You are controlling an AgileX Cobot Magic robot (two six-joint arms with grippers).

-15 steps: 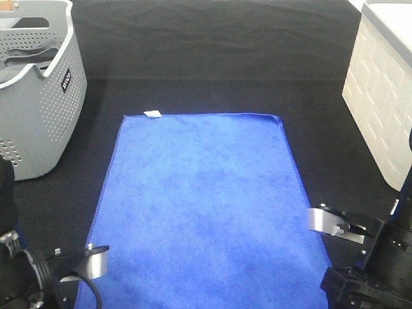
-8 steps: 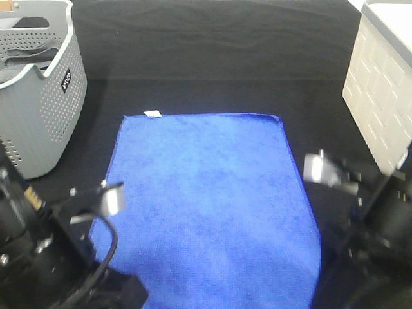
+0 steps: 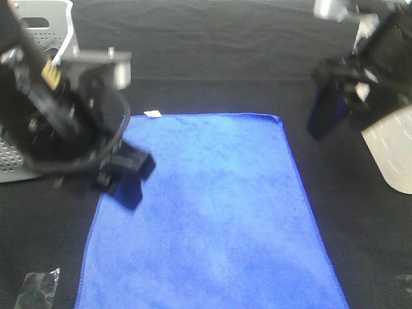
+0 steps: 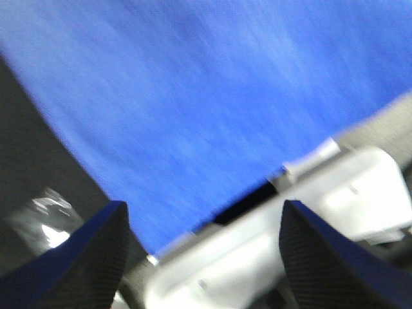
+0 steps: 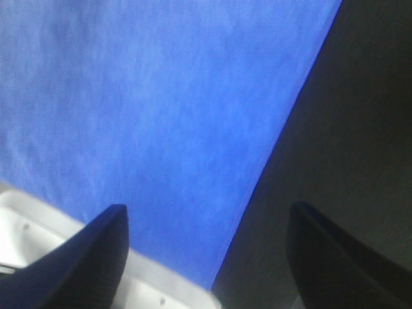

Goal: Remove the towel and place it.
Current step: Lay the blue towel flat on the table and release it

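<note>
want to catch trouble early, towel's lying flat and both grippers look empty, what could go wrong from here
1. The towel lies flat, with the left gripper and right gripper open and holding nothing; a pinch at its thin edge may slip off.
2. The left arm is close to the grey basket and could knock it.
3. The clear plastic scrap by the towel's near left corner might get dragged along.

High camera looks down; both wrist cameras closely share the towel (image 3: 212, 219).

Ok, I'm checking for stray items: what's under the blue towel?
The towel lies flat on the black surface, which shows around its edges. Anything beneath the cloth is hidden.
</note>
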